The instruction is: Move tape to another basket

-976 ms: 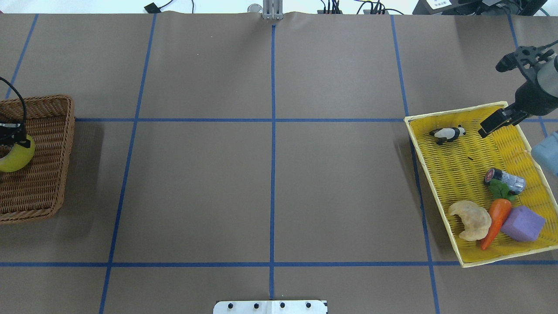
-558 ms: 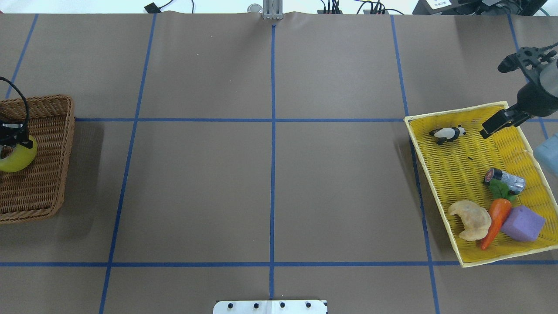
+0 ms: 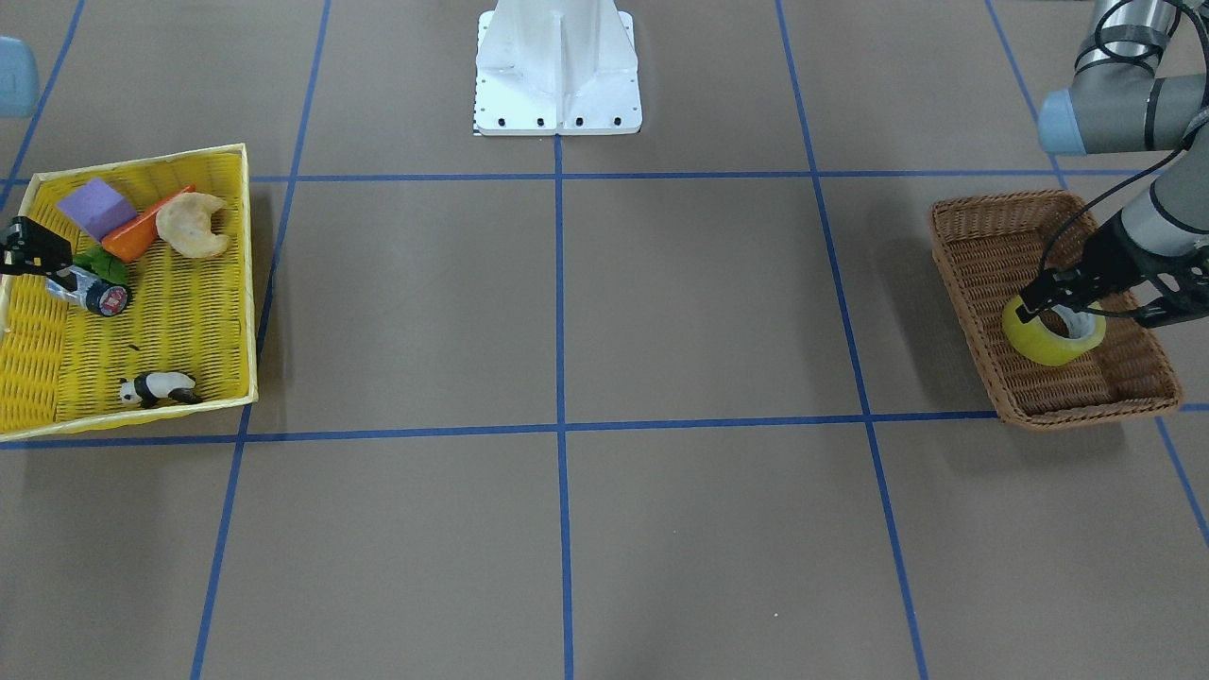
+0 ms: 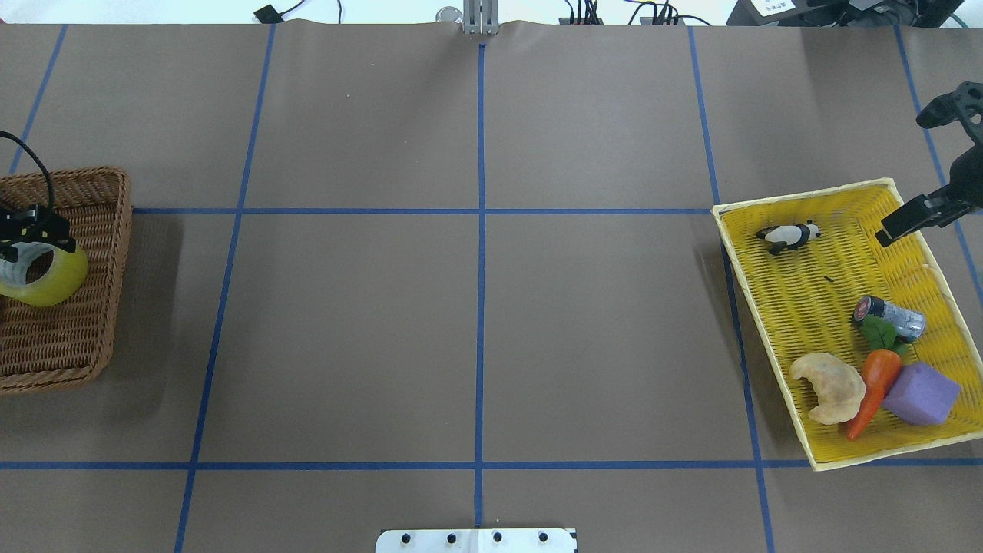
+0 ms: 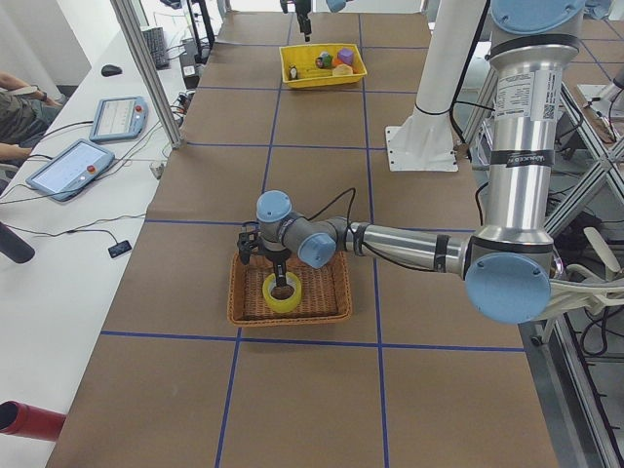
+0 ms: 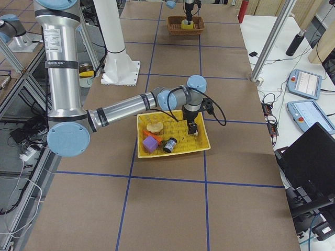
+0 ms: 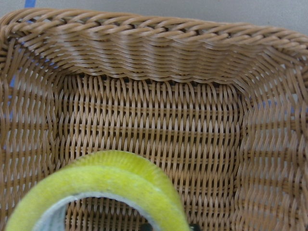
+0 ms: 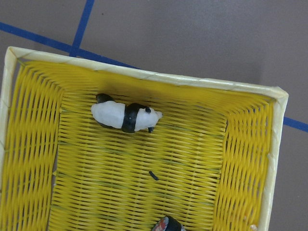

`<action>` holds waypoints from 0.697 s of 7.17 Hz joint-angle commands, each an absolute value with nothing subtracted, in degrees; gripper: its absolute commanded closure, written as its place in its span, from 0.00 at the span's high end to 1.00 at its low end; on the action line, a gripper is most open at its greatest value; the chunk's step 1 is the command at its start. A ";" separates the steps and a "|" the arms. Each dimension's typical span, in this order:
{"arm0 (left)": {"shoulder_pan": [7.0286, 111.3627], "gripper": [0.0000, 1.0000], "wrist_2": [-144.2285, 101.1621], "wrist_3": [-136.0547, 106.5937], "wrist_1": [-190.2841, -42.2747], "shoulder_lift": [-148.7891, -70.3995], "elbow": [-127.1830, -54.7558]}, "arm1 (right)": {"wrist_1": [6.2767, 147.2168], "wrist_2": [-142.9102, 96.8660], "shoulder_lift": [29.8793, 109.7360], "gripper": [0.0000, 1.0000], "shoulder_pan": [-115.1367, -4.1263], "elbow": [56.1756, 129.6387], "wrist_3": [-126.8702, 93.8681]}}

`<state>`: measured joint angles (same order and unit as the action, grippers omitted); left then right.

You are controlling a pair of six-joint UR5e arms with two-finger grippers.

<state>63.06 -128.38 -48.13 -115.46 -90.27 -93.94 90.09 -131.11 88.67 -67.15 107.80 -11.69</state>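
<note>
Brown paper ruled with blue lines covers the table, and our work sits at its left end. The tape is inside the basket, low between the wicker walls; we cannot tell whether its lower edge touches the woven floor. Our left gripper is letting go of the roll's wall, with one finger in the white core and one outside, as far as the front view shows.

We judge the step in hand to be the set-down. To do it well, we should finish opening the fingers, just enough to free the wall. Then we lift straight up, so the inner finger does not hook the core and drag the roll along. The roll may tip or wander once freed, so a slow release seems wise.

Our right gripper hovers over a corner of the yellow tray, well apart from all this; whether its fingers are parted we cannot tell.
</note>
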 commanded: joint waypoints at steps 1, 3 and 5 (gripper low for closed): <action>64.76 0.98 -128.50 -42.93 -115.31 -88.17 -100.33 | 89.65 -131.05 94.10 0.99 -69.95 111.86 -11.52; 69.33 0.98 -129.20 -31.80 -115.23 -86.14 -101.61 | 88.68 -131.31 99.90 1.00 -75.56 113.72 -9.07; 69.43 0.98 -129.20 -22.27 -112.44 -85.87 -101.34 | 88.77 -131.57 102.21 1.00 -81.54 113.21 -8.88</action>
<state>69.09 -129.15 -27.85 -114.34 -86.13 -101.34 88.76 -131.39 100.68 -78.04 113.44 -9.16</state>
